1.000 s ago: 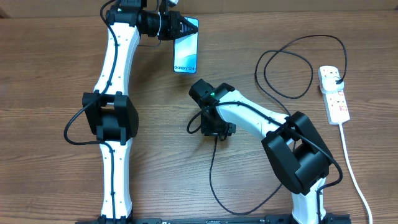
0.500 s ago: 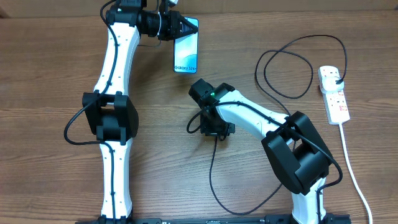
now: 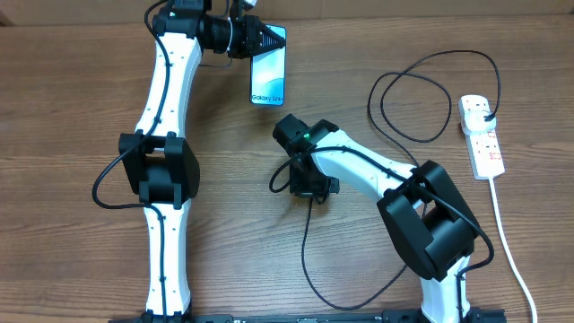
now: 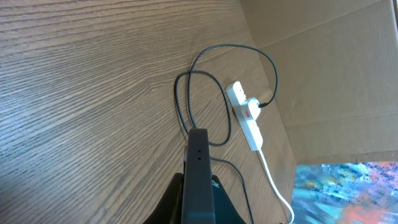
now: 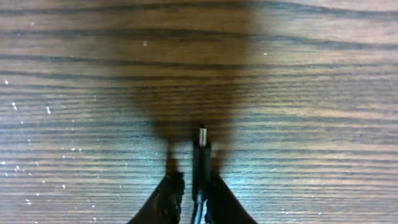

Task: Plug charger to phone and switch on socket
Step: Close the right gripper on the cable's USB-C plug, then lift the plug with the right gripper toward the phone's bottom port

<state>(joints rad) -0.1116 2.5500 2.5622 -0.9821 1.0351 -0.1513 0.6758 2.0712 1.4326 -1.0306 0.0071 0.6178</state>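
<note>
Nearest me, the right gripper [image 5: 194,180] is closing around the charger [image 3: 304,242] just behind its connector tip [image 5: 201,138], which lies flat on the table [image 5: 311,62]. Farther out, the left gripper [image 3: 262,38] grasps the phone [image 3: 270,76] by its far end. The socket [image 3: 482,135] lies off right. My plan is to lift the tip, align it with the phone's near edge, then push straight and slowly.

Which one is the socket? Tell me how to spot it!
Look at the wooden table, then go to its far right side. The socket is the long white bar lying there. Nothing else has little red switches, a thick white cord trailing off it, and the charger's white adapter plugged into one end.
</note>
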